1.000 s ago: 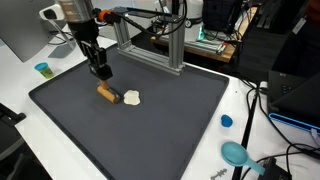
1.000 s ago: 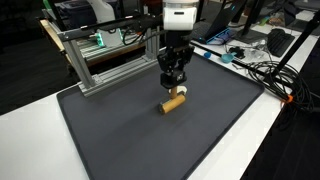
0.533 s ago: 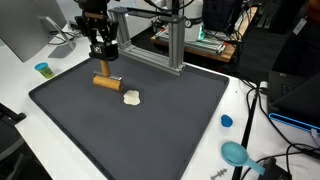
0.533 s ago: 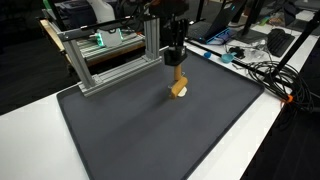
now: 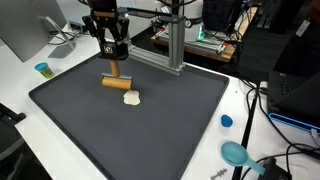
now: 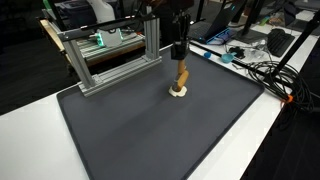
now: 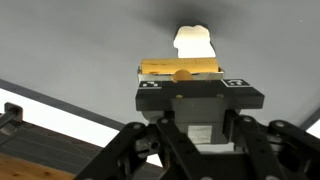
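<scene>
Wooden piece: a tan cylinder (image 5: 116,81) lying crosswise under a short upright stem. It hangs over the back of the mat, close to the metal frame.
Its height: the exterior views show that the cylinder hangs clear above the mat.
End effector: the end effector (image 5: 113,62) is closed narrow on the stem from above and points straight down. In the wrist view the cylinder (image 7: 180,67) runs crosswise just past the fingertips.
White lump: a small cream-coloured lump (image 5: 131,98) lies on the mat, lower than the cylinder. It looks clear of it in an exterior view, and in an exterior view (image 6: 179,94) it shows right at the piece's lower end. The wrist view puts it just beyond the cylinder (image 7: 194,40).
Mat: a dark grey mat (image 5: 170,120) covers most of the desk.
Desk: the white desk (image 5: 20,90) shows around the mat's edges.
Frame: an aluminium frame (image 5: 175,45) stands at the back edge of the mat, behind the arm.
Small things off the mat: a blue cap (image 5: 226,121) lies near one edge. A teal cup (image 5: 42,69) stands by the far corner, well apart from the piece.
Cables: a bundle of cables (image 6: 265,70) lies on the desk beyond the mat.
</scene>
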`<action>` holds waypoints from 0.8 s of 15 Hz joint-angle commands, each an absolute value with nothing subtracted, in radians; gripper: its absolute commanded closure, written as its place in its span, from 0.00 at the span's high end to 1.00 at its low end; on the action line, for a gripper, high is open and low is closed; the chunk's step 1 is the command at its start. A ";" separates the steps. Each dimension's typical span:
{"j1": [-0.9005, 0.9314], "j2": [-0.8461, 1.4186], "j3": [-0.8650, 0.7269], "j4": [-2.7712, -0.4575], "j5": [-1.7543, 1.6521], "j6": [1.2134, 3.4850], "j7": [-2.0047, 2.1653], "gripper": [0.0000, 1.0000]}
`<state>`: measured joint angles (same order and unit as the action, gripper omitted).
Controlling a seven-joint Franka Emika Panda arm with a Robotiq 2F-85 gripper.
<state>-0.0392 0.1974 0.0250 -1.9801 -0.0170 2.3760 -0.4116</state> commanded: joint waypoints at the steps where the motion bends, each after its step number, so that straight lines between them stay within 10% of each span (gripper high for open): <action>1: -0.030 0.218 0.047 -1.962 -0.003 2.344 -0.426 0.22; 12: 0.016 0.418 0.050 -1.794 -0.069 2.276 -0.332 0.22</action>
<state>0.0011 0.3466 0.0534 -1.8887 -0.0298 2.3286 -0.3812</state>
